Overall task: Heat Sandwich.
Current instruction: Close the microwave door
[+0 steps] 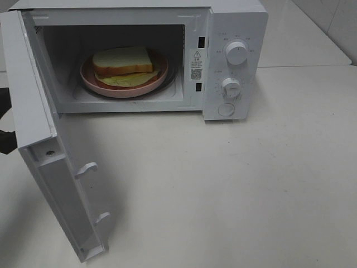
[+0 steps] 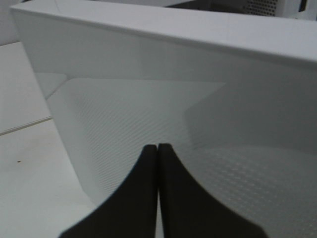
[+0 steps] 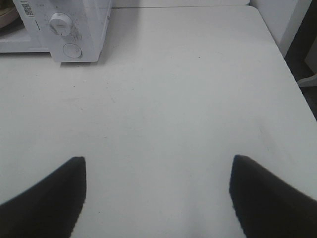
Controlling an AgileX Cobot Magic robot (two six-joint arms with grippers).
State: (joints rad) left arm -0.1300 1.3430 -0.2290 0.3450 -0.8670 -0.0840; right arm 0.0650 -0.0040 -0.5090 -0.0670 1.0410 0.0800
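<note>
The sandwich [image 1: 122, 64], white bread with yellow-green filling, lies on a round pink plate [image 1: 92, 81] inside the white microwave [image 1: 234, 22]. Its door [image 1: 33, 111] stands swung out to the left. In the left wrist view my left gripper [image 2: 158, 147] is shut and empty, with its tips close to the door's outer face [image 2: 198, 99]. In the exterior view only a dark bit of the left arm [image 1: 4, 142] shows behind the door. Over bare table, right of the microwave, my right gripper [image 3: 158, 158] is open with nothing between its fingers; the exterior view does not show it.
The control panel carries two knobs [image 1: 236, 53] [image 1: 230, 86] and a round button [image 1: 226, 109]; the right wrist view shows the lower knob [image 3: 60, 23] too. The white table [image 1: 251, 184] spreads in front and to the right. Its right edge [image 3: 292, 79] shows in the right wrist view.
</note>
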